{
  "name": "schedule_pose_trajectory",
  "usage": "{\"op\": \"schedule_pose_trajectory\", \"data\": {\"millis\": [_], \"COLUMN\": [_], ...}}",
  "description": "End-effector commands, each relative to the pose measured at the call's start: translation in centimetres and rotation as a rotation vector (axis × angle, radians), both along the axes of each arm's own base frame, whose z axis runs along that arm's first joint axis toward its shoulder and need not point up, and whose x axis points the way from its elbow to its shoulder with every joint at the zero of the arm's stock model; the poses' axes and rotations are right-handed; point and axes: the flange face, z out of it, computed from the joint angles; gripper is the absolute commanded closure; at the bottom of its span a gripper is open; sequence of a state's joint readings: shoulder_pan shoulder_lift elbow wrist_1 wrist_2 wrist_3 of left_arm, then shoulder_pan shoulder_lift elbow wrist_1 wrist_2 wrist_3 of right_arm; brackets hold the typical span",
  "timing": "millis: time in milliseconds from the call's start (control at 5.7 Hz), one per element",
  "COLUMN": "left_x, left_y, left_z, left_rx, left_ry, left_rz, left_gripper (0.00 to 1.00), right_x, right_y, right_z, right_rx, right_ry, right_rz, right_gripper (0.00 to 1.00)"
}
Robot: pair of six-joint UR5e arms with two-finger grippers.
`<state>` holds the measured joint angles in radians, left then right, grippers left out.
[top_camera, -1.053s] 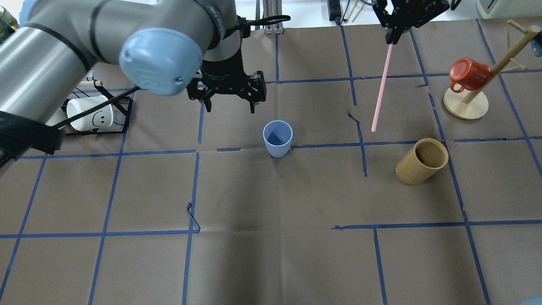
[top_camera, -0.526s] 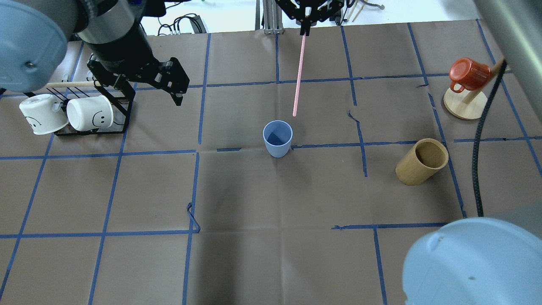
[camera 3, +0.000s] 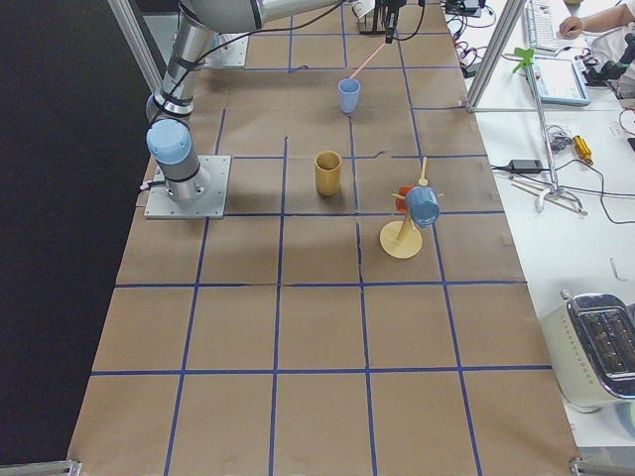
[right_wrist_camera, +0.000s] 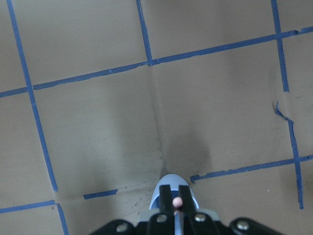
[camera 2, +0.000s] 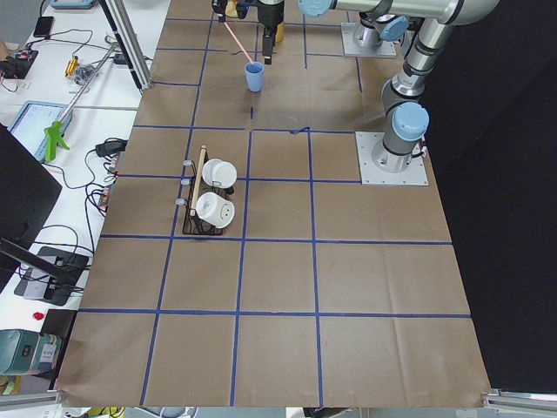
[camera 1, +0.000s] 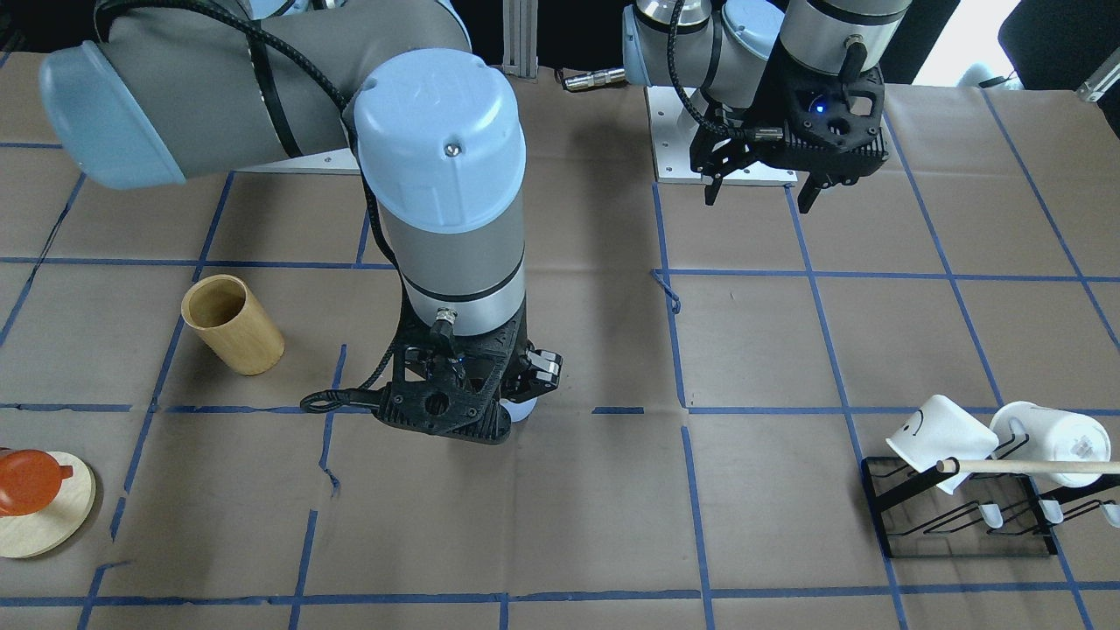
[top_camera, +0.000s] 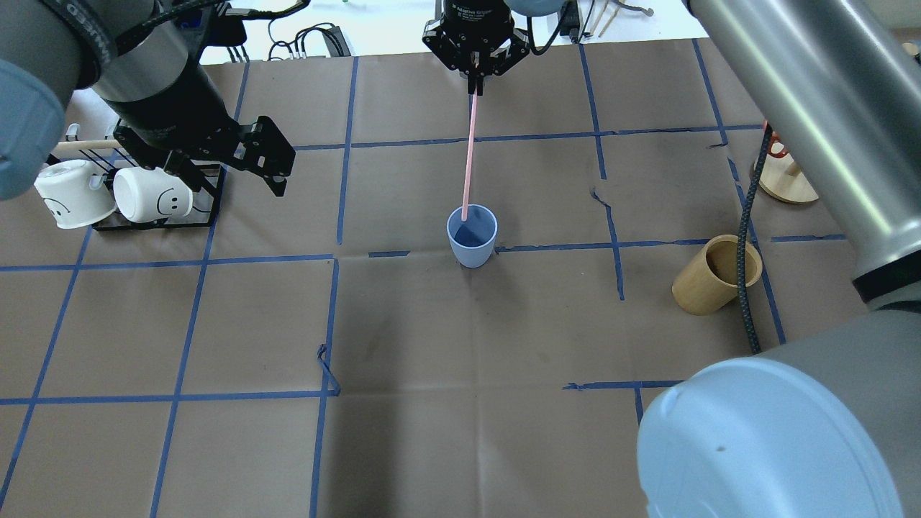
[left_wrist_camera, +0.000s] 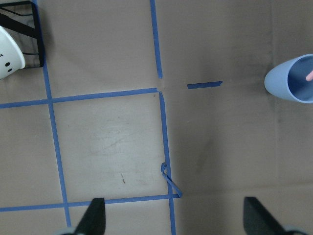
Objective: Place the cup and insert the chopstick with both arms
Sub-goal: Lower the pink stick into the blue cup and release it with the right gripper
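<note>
The light blue cup (top_camera: 472, 236) stands upright mid-table; it also shows in the left wrist view (left_wrist_camera: 293, 78). My right gripper (top_camera: 475, 79) is above and beyond it, shut on the top of the pink chopstick (top_camera: 469, 158). The stick hangs down with its lower tip at the cup's mouth. In the right wrist view the stick's end (right_wrist_camera: 177, 201) sits between the shut fingers, over the cup (right_wrist_camera: 168, 188). My left gripper (top_camera: 229, 176) is open and empty, well left of the cup, by the mug rack. In the front view the right wrist (camera 1: 455, 411) hides most of the cup.
A tan wooden cylinder (top_camera: 716, 275) stands right of the cup. A black rack (top_camera: 194, 216) with two white mugs and a long wooden dowel (top_camera: 79, 144) is at the far left. A red mug (camera 1: 31, 481) hangs on a wooden tree at the right. The right arm's elbow (top_camera: 770, 439) fills the lower right.
The right gripper has carried the chopstick left across the table, and its tip has come from beside the cup to the cup's mouth. The left gripper has drawn back left toward the rack.
</note>
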<state>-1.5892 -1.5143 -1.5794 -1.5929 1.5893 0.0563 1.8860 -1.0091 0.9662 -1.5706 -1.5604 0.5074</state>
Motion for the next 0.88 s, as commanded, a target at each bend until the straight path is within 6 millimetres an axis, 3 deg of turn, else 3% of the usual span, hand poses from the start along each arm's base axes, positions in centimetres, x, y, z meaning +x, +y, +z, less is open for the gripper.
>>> {"op": "schedule_pose_trajectory", "data": {"millis": [0,175,351,526,702], "left_x": [-0.1,-0.1,-0.1,-0.2,-0.1], "left_y": [0.7,1.0,0.9,1.0,0.9], "left_z": [0.8,0.8,0.8,0.8,0.8], "left_rx": [-0.020,-0.021,-0.022,-0.022,-0.022], "left_ry": [0.006,0.006,0.006,0.008,0.005], "left_rz": [0.099,0.113,0.113,0.111,0.111], "left_gripper": [0.01,0.01,0.01,0.01,0.01], "right_x": [-0.2,-0.2,-0.1,-0.8,-3.0], "right_y": [0.6,0.3,0.2,0.4,1.5], "right_z": [-4.9,-5.9,-5.3,-3.5,-0.1], "right_rx": [0.039,0.001,-0.014,-0.033,-0.041], "right_ry": [0.022,0.008,-0.001,-0.017,-0.016], "right_rz": [0.000,0.005,0.008,0.002,-0.004], "right_gripper": [0.91,0.73,0.01,0.00,0.00]}}
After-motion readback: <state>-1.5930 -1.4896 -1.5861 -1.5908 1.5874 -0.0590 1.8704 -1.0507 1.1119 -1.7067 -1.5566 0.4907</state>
